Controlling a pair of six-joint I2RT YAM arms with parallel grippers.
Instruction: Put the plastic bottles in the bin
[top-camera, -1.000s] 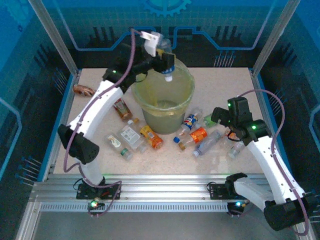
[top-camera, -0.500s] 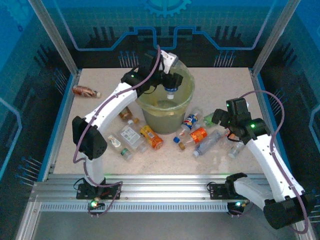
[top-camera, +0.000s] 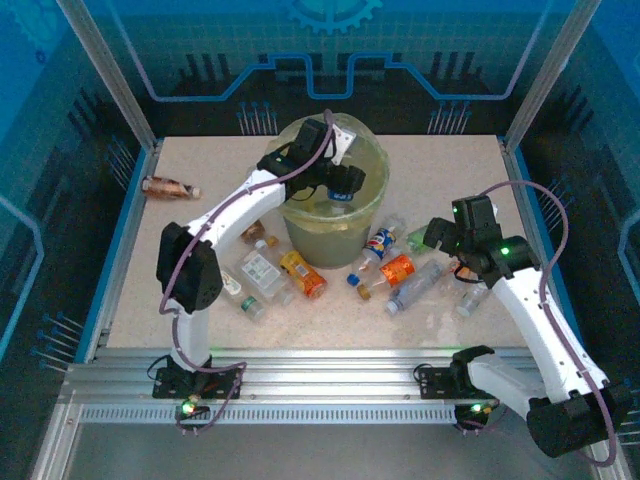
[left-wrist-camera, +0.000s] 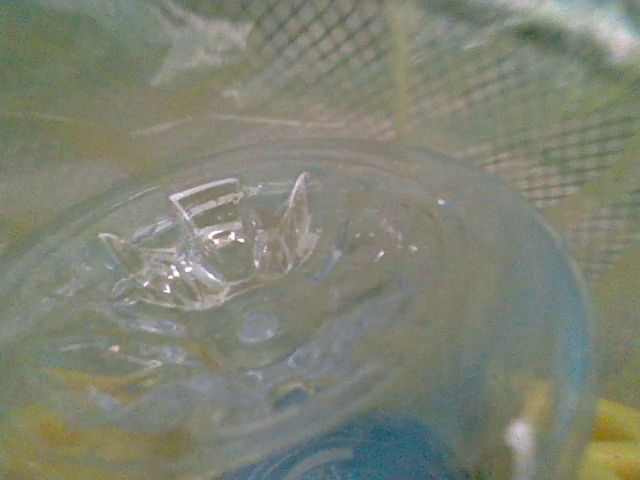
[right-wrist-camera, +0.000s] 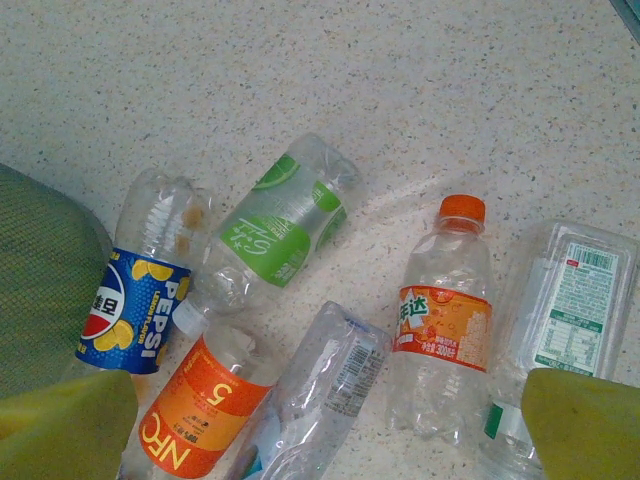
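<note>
The left hand (top-camera: 343, 189) sits inside the round translucent yellow-green plastic bin (top-camera: 366, 226), jaws hidden; the ridged base of a clear plastic bottle (left-wrist-camera: 260, 300) looms close and blurred.

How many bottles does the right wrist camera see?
6: a blue-label bottle at left, a green-label bottle beside it, an orange NFC bottle below, a clear bottle at bottom centre, an orange-capped bottle, and a square bottle at right. The fingertips may hide more.
</note>
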